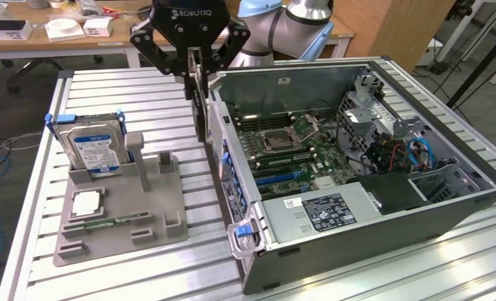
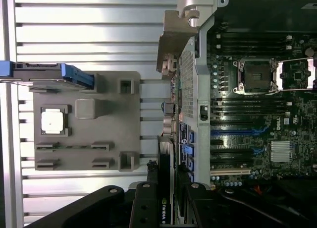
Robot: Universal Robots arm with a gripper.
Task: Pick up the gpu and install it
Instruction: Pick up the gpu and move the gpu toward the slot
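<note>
— What is sitting on the slatted table [image 1: 147,276]?
— A grey holder tray [image 1: 118,235] is lying toward the exterior view's left, with a hard drive [image 1: 93,147] standing upright in its far slot.
— Anything else resting in it?
— A square processor chip [image 1: 87,202] is lying flat in a pocket, and a green memory stick [image 1: 114,221] is lying just nearer.
— And to the right?
— An open computer case [image 1: 415,232] is lying on its side, showing its motherboard [image 1: 315,166] and a power supply [image 1: 332,210] at the near end. White boxes [image 1: 64,28] are sitting on a wooden desk [image 1: 64,45] far behind

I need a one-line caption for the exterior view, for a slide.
Black gripper holds the thin dark gpu card on edge beside the open metal computer case.
</note>
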